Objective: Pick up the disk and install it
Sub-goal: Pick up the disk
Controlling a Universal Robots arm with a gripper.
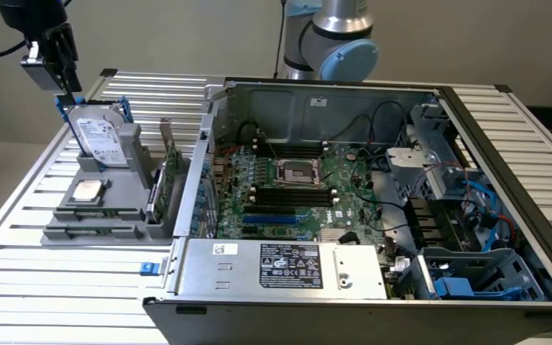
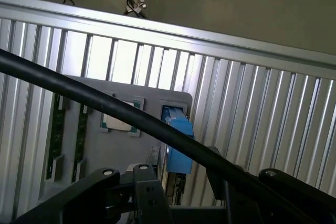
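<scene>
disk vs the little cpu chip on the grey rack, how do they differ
The disk stands upright on edge in the grey rack; the CPU chip lies flat in its recess. The disk is a clearly larger rectangle; the chip is a small square. The disk sits in a blue frame and bears a white label; the chip has neither. Both are silvery and rest in the same rack.

The disk [image 1: 100, 136] is silver-grey with a white printed label, in a bright blue frame. The counter [image 1: 37, 287] is silver, striped by slats; the motherboard [image 1: 353, 176] is green.
</scene>
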